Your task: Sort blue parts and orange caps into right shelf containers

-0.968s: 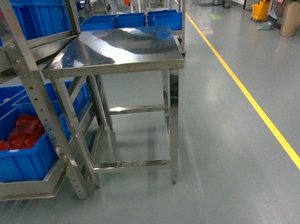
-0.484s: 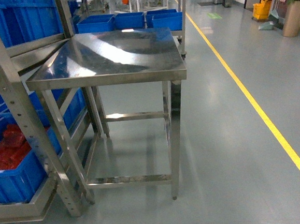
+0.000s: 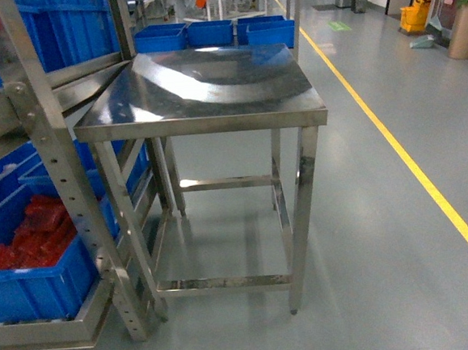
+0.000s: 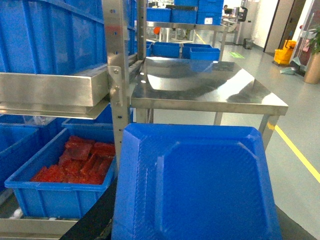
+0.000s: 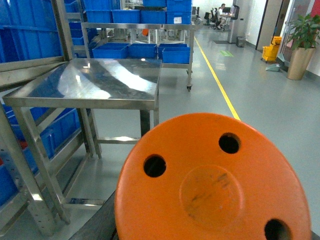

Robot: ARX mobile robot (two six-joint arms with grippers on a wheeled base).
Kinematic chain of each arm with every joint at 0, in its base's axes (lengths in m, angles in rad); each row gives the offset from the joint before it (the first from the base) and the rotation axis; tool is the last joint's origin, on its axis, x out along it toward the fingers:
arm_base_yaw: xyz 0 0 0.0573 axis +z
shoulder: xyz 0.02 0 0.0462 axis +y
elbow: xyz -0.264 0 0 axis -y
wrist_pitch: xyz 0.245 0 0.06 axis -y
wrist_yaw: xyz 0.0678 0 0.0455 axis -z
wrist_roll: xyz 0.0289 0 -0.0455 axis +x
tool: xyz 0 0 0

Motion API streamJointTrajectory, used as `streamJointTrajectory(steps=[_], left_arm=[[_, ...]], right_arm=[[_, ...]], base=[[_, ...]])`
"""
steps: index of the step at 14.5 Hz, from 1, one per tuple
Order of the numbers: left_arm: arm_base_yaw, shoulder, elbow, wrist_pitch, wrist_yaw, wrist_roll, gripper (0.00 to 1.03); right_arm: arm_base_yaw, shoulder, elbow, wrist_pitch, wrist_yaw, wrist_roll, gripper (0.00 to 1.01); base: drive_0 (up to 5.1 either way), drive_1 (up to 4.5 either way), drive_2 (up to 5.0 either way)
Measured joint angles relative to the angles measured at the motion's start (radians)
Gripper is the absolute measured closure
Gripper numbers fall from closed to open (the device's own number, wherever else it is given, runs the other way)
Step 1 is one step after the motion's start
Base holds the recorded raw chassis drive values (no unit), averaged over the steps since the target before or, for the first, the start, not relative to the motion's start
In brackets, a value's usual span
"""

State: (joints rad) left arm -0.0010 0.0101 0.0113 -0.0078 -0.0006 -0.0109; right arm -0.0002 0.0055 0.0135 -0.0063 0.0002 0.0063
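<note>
A blue part (image 4: 200,185), a flat moulded tray shape, fills the lower half of the left wrist view. It hangs above the floor with my left gripper shut on it, fingers hidden behind it. An orange cap (image 5: 215,185), round with three holes, fills the bottom of the right wrist view. My right gripper is shut on it, fingers also hidden. Neither gripper shows in the head view. Bright-blue containers stand on the steel shelf (image 3: 50,157) at the left: one (image 3: 39,279) holds red pieces, also seen from the left wrist (image 4: 55,200).
A bare steel table (image 3: 211,87) stands straight ahead, touching the shelf. More blue crates (image 3: 215,33) sit on a rack behind it. A yellow floor line (image 3: 412,169) runs along the right, with open grey floor beside it. A potted plant (image 5: 300,55) stands far right.
The head view has shifted: the table and shelf post sit further right in the frame than half a second ago, and more of the red-filled crate shows.
</note>
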Motion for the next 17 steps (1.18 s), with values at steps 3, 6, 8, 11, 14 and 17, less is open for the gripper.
streamJointTrajectory(steps=[3, 6, 8, 11, 14, 17], left_arm=[[0.0, 0.0, 0.0, 0.001, 0.0, 0.0, 0.61], [0.0, 0.0, 0.0, 0.001, 0.0, 0.0, 0.61], [0.0, 0.0, 0.0, 0.0, 0.0, 0.0, 0.61], [0.0, 0.0, 0.0, 0.001, 0.0, 0.0, 0.61], [0.0, 0.0, 0.0, 0.003, 0.001, 0.0, 0.61], [0.0, 0.0, 0.0, 0.001, 0.001, 0.0, 0.61]], right_arm=[[0.0, 0.0, 0.0, 0.0, 0.0, 0.0, 0.56], [0.0, 0.0, 0.0, -0.001, 0.0, 0.0, 0.56], [0.0, 0.0, 0.0, -0.002, 0.0, 0.0, 0.56], [0.0, 0.0, 0.0, -0.001, 0.0, 0.0, 0.56], [0.0, 0.0, 0.0, 0.004, 0.0, 0.0, 0.56], [0.0, 0.0, 0.0, -0.001, 0.0, 0.0, 0.56]], base=[[-0.1, 4.07, -4.2], [-0.1, 4.07, -4.2], [-0.1, 4.07, -4.2], [-0.1, 4.07, -4.2], [-0.1, 4.07, -4.2], [-0.1, 4.07, -4.2]])
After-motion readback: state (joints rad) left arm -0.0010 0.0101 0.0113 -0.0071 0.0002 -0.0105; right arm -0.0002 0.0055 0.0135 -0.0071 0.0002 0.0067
